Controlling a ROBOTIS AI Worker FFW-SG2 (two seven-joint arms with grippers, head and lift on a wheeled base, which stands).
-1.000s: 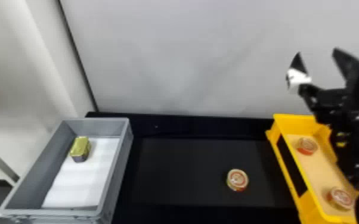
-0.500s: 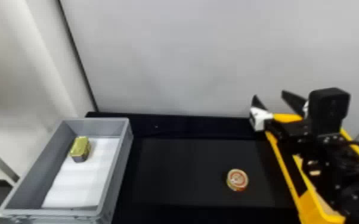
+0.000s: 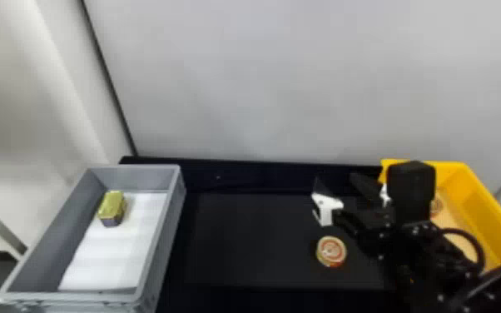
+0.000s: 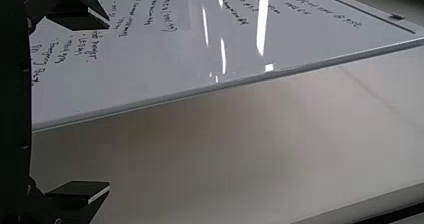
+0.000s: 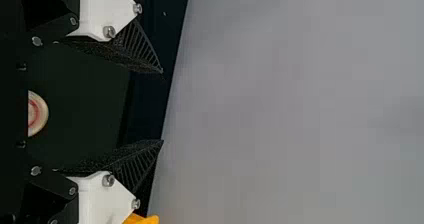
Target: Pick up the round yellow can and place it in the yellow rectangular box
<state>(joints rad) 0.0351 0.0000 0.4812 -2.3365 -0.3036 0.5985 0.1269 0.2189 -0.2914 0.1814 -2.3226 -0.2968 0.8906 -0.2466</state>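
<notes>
Pale grey wall (image 3: 262, 83) rises behind the dark bench (image 3: 241, 258) where we have our work laid out. On the left of the bench we see a grey box (image 3: 177, 183) lined partly with a white sheet (image 3: 112, 254), and a small gold tin (image 3: 111, 204) with cut corners sits inside toward its far end. On the right stands the yellow rectangular box (image 3: 487, 212), with another round can (image 3: 436, 206) inside it, partly hidden by our right arm (image 3: 428, 245). Our task's round yellow can (image 3: 331, 251) lies flat on the bench between the two boxes, closer to the yellow one, its pale top ringed in red. Our right arm comes in from the lower right corner, across part of the yellow box, and our right gripper (image 3: 334, 177) points toward the wall, beyond the can as we look from the head. Its black fingers on white mounts stand wide apart, with nothing held between them. From the right wrist we see part of the can past the dark body of the gripper; it looks untouched, though how high the gripper hangs we cannot tell for certain. Our left gripper (image 4: 109, 105) is parked in front of a whiteboard (image 4: 150, 79) covered partly in handwriting, its fingers spread far apart and empty.
</notes>
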